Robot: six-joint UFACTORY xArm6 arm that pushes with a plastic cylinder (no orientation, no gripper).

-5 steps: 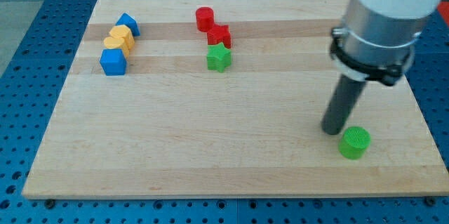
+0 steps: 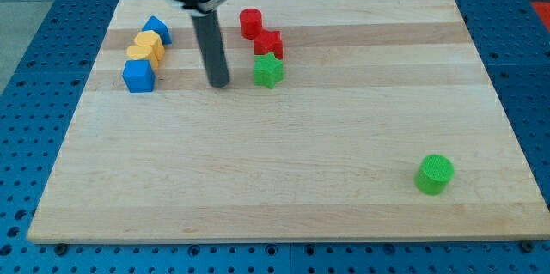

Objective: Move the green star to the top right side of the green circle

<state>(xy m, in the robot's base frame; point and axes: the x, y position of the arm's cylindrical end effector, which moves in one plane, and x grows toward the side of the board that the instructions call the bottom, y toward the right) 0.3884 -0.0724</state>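
The green star [image 2: 268, 71] lies in the upper middle of the wooden board [image 2: 275, 179], just below a red block [image 2: 268, 44]. The green circle [image 2: 435, 174] sits far off at the view's lower right. My tip [image 2: 219, 83] rests on the board a short way to the left of the green star, with a small gap between them. The rod rises straight up from it to the view's top.
A red cylinder [image 2: 250, 23] stands above the red block. At the upper left are a blue block [image 2: 155, 29], two yellow blocks [image 2: 146, 46] and a blue cube [image 2: 138, 76], to the left of my tip.
My tip has moved from beside the green circle at the lower right across to the upper middle, left of the green star. No block has moved.
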